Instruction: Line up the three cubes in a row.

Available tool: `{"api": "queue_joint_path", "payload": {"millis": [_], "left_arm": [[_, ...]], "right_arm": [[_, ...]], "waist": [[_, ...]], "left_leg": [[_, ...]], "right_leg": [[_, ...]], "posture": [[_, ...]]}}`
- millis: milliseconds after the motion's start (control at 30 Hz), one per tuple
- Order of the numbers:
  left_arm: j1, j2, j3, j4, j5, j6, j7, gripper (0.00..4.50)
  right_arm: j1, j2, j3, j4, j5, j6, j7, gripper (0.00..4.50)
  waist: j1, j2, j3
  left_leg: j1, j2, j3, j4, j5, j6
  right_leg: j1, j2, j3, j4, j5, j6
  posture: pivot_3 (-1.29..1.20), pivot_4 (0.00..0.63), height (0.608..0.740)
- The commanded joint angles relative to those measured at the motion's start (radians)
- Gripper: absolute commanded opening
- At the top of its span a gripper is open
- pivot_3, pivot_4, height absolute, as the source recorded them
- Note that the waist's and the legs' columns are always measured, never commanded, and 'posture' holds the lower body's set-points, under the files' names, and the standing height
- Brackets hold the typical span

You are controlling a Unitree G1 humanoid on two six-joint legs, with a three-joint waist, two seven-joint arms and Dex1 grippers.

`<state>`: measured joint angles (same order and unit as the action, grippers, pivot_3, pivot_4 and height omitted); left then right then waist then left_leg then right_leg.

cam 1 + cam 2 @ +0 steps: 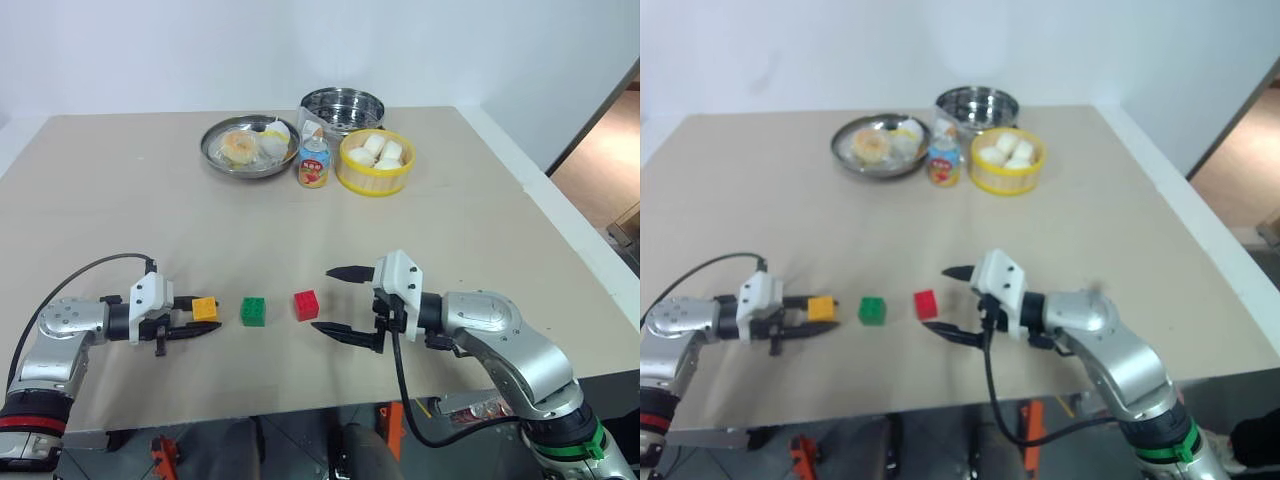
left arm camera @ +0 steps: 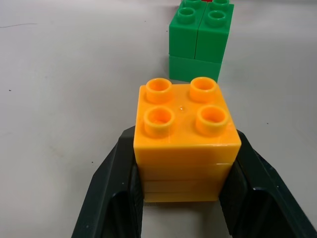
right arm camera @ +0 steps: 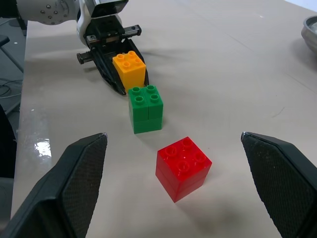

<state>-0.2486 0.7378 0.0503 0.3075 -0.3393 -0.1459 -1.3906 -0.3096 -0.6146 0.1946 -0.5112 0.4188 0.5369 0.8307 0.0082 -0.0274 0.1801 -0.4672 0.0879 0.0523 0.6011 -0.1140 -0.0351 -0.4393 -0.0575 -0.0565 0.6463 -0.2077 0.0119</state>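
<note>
Counter [image 1: 120,200], tan, bearing three cubes near its front edge, taken relative to the green cube [image 1: 253,311] as landmark. Orange cube [image 1: 205,309]: just left of the green cube, a small gap between them, studs up, clamped between the black fingers of the left hand [image 1: 196,317], which lies low and level and points right along the row; whether this cube rests on the counter or hangs a hair above it cannot be made out. Red cube [image 1: 306,305]: just right of the green cube, a slightly wider gap, turned a little askew and seemingly a touch off the line the other two make. Right hand [image 1: 338,302]: right of the red cube, pointing left, jaws spread wide and holding nothing, one finger farther back and one nearer the front edge, the red cube lying ahead of the opening but apart from both. Judged relation for the next move: the row's long axis runs left to right, the red cube sits nearest the right hand, the orange in the left. Far beyond the green cube: a plate of buns [image 1: 248,146], a small bottle [image 1: 314,163], a yellow basket of buns [image 1: 376,160], a steel pot [image 1: 342,108]. In the left wrist view the red cube is almost wholly hidden behind the green.
</note>
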Motion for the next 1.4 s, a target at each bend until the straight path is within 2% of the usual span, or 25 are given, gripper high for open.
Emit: {"api": "queue_joint_path", "payload": {"millis": [33,200,267,467,500,733,933,1067,1200,1400], "left_arm": [[-0.011,0.013,-0.010,0.008,0.007,-0.015,-0.029,1.37],[-0.019,0.027,-0.016,0.024,0.020,-0.013,-0.041,1.37],[-0.025,0.035,-0.014,0.035,0.026,-0.016,-0.041,2.40],[-0.027,0.057,0.011,0.014,0.013,0.003,-0.025,4.34],[-0.020,0.064,0.017,0.000,0.006,0.013,-0.022,4.47],[0.139,0.124,0.137,-0.251,-0.114,0.211,0.057,4.47],[0.246,0.118,0.328,-0.463,-0.285,0.504,0.271,4.47],[0.199,0.067,0.324,-0.466,-0.212,0.483,0.423,4.47],[0.125,-0.032,0.257,-0.433,-0.119,0.399,0.535,4.47],[-0.014,-0.132,0.165,-0.283,0.017,0.284,0.641,4.47]], "right_arm": [[0.005,-0.007,-0.031,-0.041,0.013,-0.010,0.003,4.50],[0.006,-0.006,-0.033,-0.040,0.015,-0.011,0.000,4.50],[0.006,-0.003,-0.032,-0.037,0.015,-0.012,-0.001,4.50],[0.006,0.010,-0.036,-0.029,0.026,-0.010,-0.008,4.50],[0.007,0.015,-0.041,-0.027,0.032,-0.007,-0.012,4.50],[-0.015,0.038,-0.083,-0.002,0.073,0.008,-0.022,4.50],[-0.089,0.049,-0.082,0.083,0.058,-0.001,-0.012,4.50],[-0.158,0.071,-0.050,0.198,-0.017,-0.042,-0.035,4.50],[-0.218,0.107,-0.039,0.329,-0.068,-0.111,-0.025,4.50],[-0.303,0.164,-0.038,0.493,-0.113,-0.176,-0.013,4.50]], "waist": [[0.000,0.000,0.000],[0.000,0.000,0.000],[0.000,0.000,0.000],[0.000,0.000,0.000],[0.000,0.000,0.000],[-0.001,0.000,0.000],[-0.001,0.000,0.000],[0.001,0.000,0.000],[0.001,0.000,0.000],[0.000,0.000,0.000]], "left_leg": [[0.000,0.000,0.000,0.000,0.000,0.000],[0.000,0.000,0.000,0.000,0.000,0.000],[0.000,0.000,0.000,0.000,0.000,0.000],[0.000,0.000,0.000,0.000,0.000,0.000],[0.000,0.000,0.000,0.000,0.000,0.000],[0.000,0.001,0.001,0.000,0.000,0.000],[0.000,0.003,0.000,0.000,0.000,0.000],[0.003,0.002,0.000,0.001,-0.001,-0.001],[0.003,0.002,0.001,0.002,-0.001,-0.001],[0.003,0.002,0.001,0.002,0.002,0.003]], "right_leg": [[0.000,0.000,0.000,0.000,0.000,0.000],[0.000,0.000,0.000,0.000,0.000,0.000],[0.000,0.000,0.000,0.000,0.000,0.000],[0.000,0.000,0.000,0.000,0.000,0.000],[0.000,0.000,0.000,0.000,0.000,0.000],[0.000,0.001,0.000,0.000,0.000,0.000],[-0.002,0.001,0.000,0.000,0.000,0.000],[-0.001,0.000,-0.002,0.000,0.000,0.000],[0.000,0.000,-0.001,0.000,0.002,-0.001],[0.002,0.004,0.002,0.001,0.006,-0.001]], "posture": [[0.00,0.150,0.740],[0.00,0.150,0.740],[0.00,0.150,0.740],[0.00,0.150,0.740],[0.00,0.150,0.740],[0.00,0.150,0.740],[0.00,0.150,0.740],[0.00,0.150,0.740],[0.00,0.150,0.740],[0.00,0.150,0.740]]}}
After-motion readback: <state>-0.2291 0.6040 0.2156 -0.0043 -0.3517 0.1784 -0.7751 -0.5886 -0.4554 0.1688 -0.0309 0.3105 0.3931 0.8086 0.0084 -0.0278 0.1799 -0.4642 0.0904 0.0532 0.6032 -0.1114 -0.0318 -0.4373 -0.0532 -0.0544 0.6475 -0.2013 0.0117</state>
